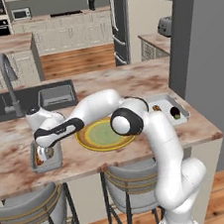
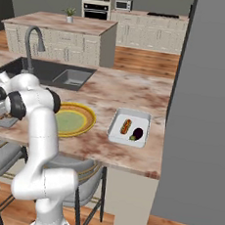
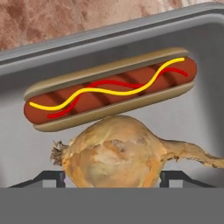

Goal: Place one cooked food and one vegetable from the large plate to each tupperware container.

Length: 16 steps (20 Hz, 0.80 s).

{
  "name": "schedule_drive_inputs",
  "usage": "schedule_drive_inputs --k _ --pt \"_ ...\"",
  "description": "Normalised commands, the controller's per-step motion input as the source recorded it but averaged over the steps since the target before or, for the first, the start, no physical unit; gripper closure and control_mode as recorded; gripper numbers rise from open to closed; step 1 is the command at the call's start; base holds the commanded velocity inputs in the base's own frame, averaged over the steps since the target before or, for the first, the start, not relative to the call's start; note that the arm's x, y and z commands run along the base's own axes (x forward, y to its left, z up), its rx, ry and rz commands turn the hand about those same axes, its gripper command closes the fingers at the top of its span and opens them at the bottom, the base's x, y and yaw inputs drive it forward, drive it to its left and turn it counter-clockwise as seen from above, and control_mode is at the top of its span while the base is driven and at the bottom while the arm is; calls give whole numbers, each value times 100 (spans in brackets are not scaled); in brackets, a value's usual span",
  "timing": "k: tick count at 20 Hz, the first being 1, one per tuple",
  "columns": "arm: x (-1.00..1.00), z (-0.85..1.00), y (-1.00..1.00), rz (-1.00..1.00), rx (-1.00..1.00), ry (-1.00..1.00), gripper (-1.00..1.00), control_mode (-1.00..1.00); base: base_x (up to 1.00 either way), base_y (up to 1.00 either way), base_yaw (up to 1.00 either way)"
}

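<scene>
Hand view: onion (image 3: 116, 153) lies directly between the dark fingertips (image 3: 50, 178) of the gripper (image 3: 111, 179), inside the grey tray (image 3: 109, 37), just beside a hot dog (image 3: 109, 89) lying crosswise. Jaws straddle it widely; whether they grip cannot be told.

A marble counter (image 1: 130, 81) holds a dark sink (image 1: 27, 101) with a tap (image 1: 9, 82). Grey stools (image 1: 32, 209) stand below. Wood floor (image 1: 77, 61), cream cabinets (image 1: 68, 32) behind.
</scene>
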Motion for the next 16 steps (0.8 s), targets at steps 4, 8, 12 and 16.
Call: schedule_drive_inputs --k 4,8,12,16 --pt "0 11 -9 0 0 0 -100 -100 0 0 0" --pt "0 31 -27 -1 0 0 -100 -100 0 0 0" --pt "-43 54 -57 -6 2 -2 -100 -100 0 0 0" --pt "-95 58 -87 -11 8 -9 -100 -100 0 0 0"
